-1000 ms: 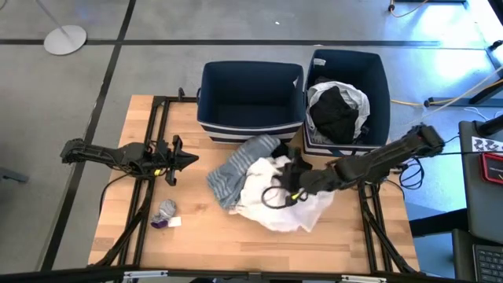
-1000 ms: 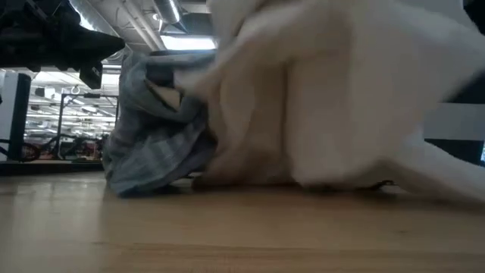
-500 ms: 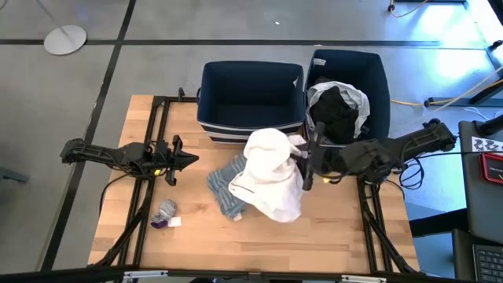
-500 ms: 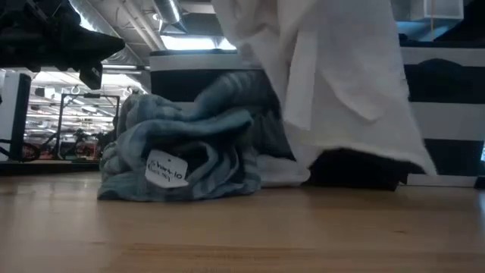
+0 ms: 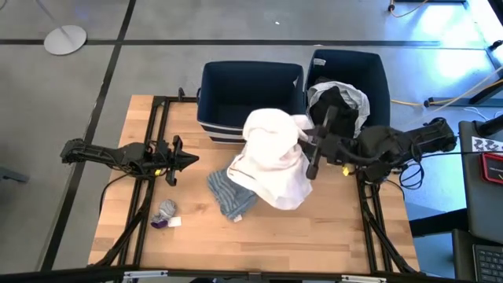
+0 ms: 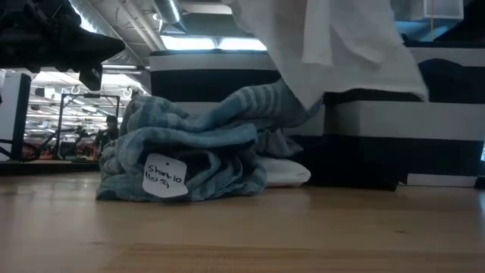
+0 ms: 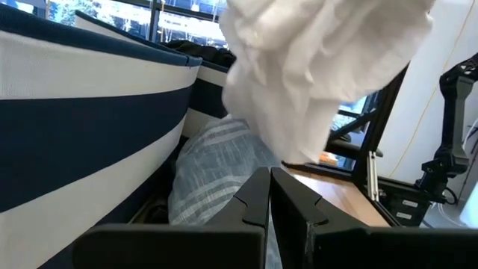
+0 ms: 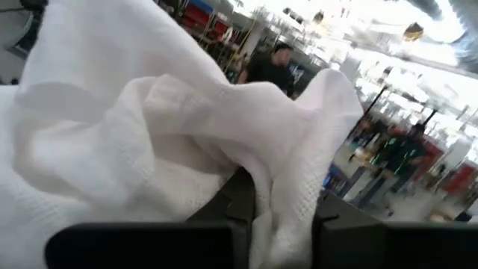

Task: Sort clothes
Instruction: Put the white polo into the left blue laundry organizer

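Lifted higher than half a second ago, the white garment (image 5: 271, 161) now hangs clear of the table (image 5: 330, 236), and the right hand (image 5: 313, 149) carrying it has moved toward the two navy bins (image 5: 250, 102).

From above: the right hand grips the white garment, which drapes to the left of it, over the front edge of the left bin. One grey striped top (image 5: 230, 192) lies on the table below and left of that hand. A small grey piece (image 5: 166, 210) sits near the left hand (image 5: 177, 160), which waits over the table's left side, fingers pressed together, holding nothing. The right bin (image 5: 377, 86) holds one black and one white item (image 5: 338, 106), just behind the right hand.

At table height: the striped top (image 6: 189, 155) sits bunched with one paper tag (image 6: 164, 178) on it; the white garment (image 6: 333, 42) hangs above it.

Left wrist: closed fingers (image 7: 250, 205) point at the striped top (image 7: 216, 175) and the hanging white cloth (image 7: 314, 67).

Right wrist: white cloth (image 8: 134, 142) is clenched between the fingers; people show far behind.
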Robot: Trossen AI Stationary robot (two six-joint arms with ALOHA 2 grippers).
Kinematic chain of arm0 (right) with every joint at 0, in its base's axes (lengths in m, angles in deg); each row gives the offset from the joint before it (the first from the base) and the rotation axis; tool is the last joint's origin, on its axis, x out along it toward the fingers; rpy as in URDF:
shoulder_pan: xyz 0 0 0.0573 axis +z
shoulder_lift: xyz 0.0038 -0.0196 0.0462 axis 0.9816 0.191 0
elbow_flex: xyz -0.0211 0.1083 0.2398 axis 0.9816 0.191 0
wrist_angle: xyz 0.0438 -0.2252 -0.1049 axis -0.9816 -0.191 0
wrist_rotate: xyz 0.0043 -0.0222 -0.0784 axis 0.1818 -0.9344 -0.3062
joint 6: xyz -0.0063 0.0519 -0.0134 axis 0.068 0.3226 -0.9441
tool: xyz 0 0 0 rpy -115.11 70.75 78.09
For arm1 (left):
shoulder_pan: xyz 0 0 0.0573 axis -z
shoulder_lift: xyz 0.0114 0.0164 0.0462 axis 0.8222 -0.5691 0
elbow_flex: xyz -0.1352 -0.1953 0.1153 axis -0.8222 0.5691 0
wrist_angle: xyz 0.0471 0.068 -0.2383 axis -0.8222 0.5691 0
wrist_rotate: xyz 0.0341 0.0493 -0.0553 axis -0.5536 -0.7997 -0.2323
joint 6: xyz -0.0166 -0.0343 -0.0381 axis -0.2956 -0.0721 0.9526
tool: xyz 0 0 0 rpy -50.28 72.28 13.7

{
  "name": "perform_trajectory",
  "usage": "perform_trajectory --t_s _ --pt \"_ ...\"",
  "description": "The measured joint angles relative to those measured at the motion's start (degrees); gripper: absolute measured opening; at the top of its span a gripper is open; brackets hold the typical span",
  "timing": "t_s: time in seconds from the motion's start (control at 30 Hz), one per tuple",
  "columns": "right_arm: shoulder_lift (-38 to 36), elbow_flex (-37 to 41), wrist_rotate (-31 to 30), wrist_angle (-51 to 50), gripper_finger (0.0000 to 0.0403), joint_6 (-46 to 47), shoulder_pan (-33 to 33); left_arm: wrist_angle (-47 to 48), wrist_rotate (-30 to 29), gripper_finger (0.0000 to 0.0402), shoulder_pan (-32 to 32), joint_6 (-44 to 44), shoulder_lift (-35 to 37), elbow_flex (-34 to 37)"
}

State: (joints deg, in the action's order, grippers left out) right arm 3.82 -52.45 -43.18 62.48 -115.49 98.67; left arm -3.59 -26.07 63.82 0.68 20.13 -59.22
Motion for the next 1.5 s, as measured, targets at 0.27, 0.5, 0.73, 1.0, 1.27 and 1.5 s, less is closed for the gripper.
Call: perform_trajectory --t_s 0.27,0.5,0.73,1.0,1.27,1.5 --pt "2.0 0.0 7.0 9.2 0.0049 -6.2 -6.8 -0.2 -1.3 0.0004 0.0 0.0 0.0 0.0" --pt "5.2 0.0 12.0 23.3 0.0049 -10.8 -16.0 0.0 -1.7 0.0004 0.0 0.0 0.0 0.0" --pt "8.2 0.0 17.4 41.0 0.0049 -13.9 -25.0 0.1 -2.0 0.0004 0.0 0.2 0.0 0.0" --pt "9.1 0.0 16.4 47.7 0.0049 -13.9 -34.9 0.3 -2.2 0.0004 0.0 0.7 0.0 0.0" --pt "9.9 0.0 12.0 28.4 0.0049 -4.8 -42.0 0.3 -2.4 0.0004 0.0 0.7 0.0 0.0" --pt "14.1 0.0 12.5 6.8 0.0049 4.9 -43.9 0.4 -2.4 0.0004 0.0 1.1 0.0 0.0"
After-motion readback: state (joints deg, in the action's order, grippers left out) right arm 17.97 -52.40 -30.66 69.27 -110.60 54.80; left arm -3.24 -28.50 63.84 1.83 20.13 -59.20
